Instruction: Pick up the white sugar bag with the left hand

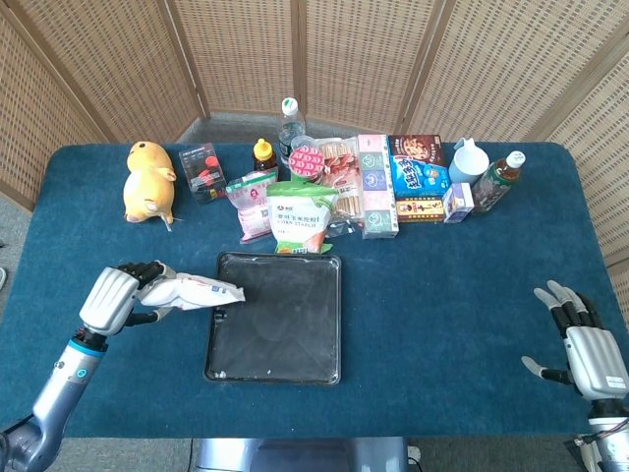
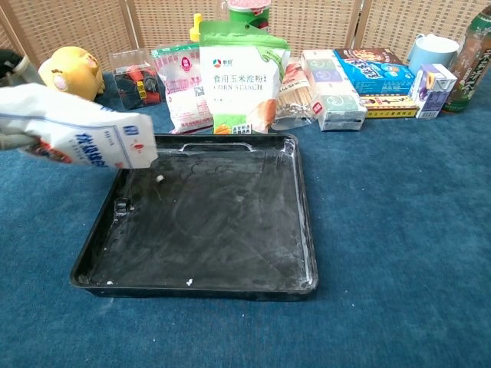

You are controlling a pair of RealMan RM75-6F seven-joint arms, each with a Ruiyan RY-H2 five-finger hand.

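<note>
A: Left hand [image 1: 110, 300] grips sugar bag [image 1: 195, 292] by one end, lifted, its far end over the tray [image 1: 295, 354] edge at 9 o'clock.

B: We risk it sagging & slipping, w/ grains spilling. Right hand [image 1: 588, 356] idle, fingers spread.

- The worktop [image 2: 399, 230] has a blue cloth cover, soft and matt.
- The tray [image 2: 199, 222] looks like black metal, dull and smeared with white dust.
- The sugar bag [image 2: 77, 134] is shiny white plastic.
- The left hand [image 1: 110, 298] has smooth silver shells.
- The screen [image 1: 344, 59] is woven cane in wood frames.
- The toy [image 1: 147, 182] is yellow plush.
</note>
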